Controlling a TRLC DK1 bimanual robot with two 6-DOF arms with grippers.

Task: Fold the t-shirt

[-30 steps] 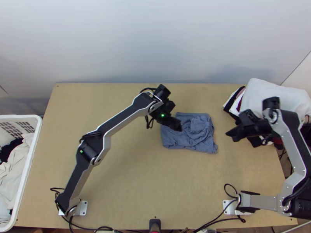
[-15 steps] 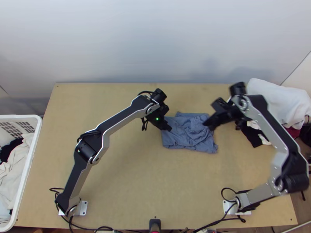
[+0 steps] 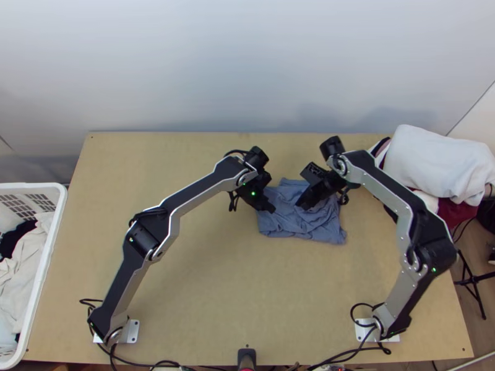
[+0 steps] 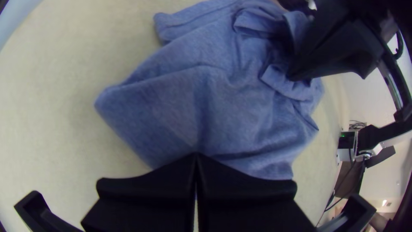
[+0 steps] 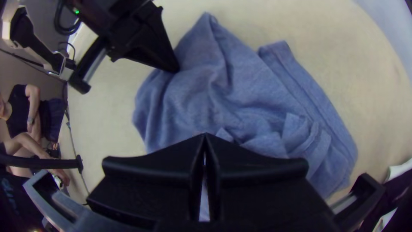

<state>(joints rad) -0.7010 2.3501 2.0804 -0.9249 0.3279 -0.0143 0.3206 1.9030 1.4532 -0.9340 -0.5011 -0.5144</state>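
Leftward over 1 second, the right gripper (image 3: 301, 206) has swung in from the right to the middle of the t-shirt (image 3: 309, 230), while the left gripper (image 3: 271, 209) has shifted slightly left. Both grippers are clenched, the 2 fingers of each brought together at the tips; whether either pinches cloth, I cannot tell. Left gripper's tips are at the shirt's left part, right gripper's near its middle. Blue and wrinkled, the shirt lies in a rough folded rectangle, a little right of the middle of the table (image 3: 185, 266), with bunched folds toward its far right; its layers are hard to count, and both grippers hide parts of it. Far right sits a clothes pile (image 3: 433, 162), partly cut off; at left, a white basket (image 3: 44, 272) of clothes is cut off too.
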